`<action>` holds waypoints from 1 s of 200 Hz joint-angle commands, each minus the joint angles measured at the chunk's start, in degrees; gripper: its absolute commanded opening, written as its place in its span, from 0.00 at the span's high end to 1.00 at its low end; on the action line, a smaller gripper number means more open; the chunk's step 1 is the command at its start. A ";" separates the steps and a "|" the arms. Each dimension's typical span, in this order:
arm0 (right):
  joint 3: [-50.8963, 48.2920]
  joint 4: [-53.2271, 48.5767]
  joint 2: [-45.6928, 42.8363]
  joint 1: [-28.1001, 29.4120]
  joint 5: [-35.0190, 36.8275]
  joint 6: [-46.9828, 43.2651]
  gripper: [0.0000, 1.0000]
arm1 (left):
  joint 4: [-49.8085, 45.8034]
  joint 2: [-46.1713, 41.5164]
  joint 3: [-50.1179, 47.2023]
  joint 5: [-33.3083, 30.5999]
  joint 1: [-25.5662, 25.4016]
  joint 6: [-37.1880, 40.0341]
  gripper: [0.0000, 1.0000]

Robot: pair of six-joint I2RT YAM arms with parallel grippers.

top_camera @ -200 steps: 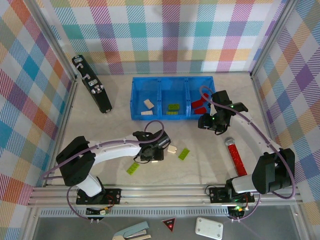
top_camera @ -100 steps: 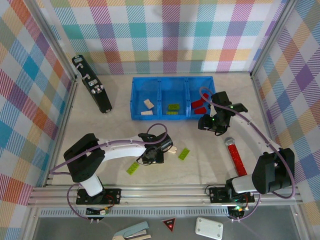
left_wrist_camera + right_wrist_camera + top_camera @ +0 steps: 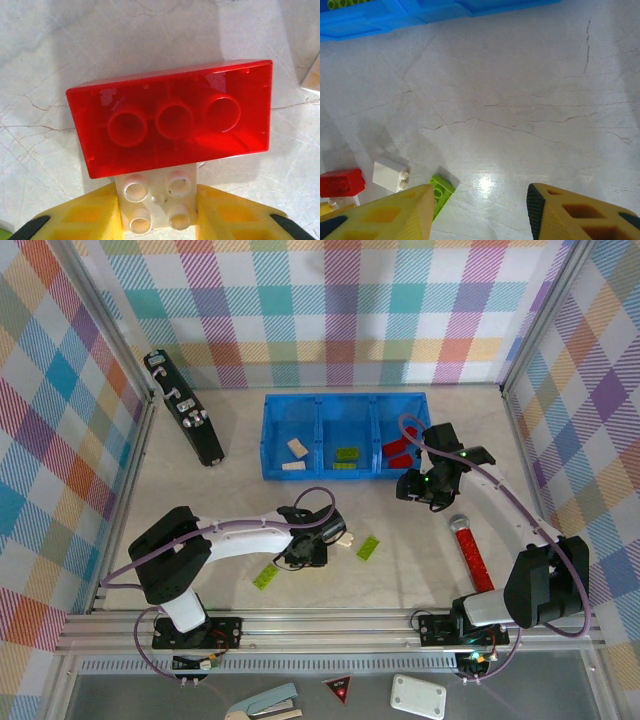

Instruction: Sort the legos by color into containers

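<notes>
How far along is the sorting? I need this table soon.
Done: the tray holds two cream bricks on its left, green bricks in the middle, red bricks on its right. In hand: the left gripper grips a small cream brick beside a loose red brick. Left: that red brick, another cream brick and two green ones. The right gripper is empty.

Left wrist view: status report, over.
Left gripper shut on cream brick. Red brick, hollow side to camera, directly ahead. Right gripper open, empty, above table near tray.
</notes>
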 commanded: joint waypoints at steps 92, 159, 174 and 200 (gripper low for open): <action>1.31 -3.06 -2.86 0.76 -0.30 1.38 0.47 | -6.42 -4.31 6.42 -0.66 0.51 5.23 0.66; 2.09 -4.79 -4.85 0.84 0.96 2.16 0.47 | -11.31 -6.46 13.15 0.57 6.74 12.21 0.67; 2.03 -5.01 -5.45 0.84 1.36 2.24 0.47 | -13.30 -6.82 15.20 0.01 8.41 14.84 0.68; 2.45 -5.71 -6.10 0.84 2.11 2.05 0.47 | -15.38 -7.52 17.77 0.39 13.08 19.12 0.69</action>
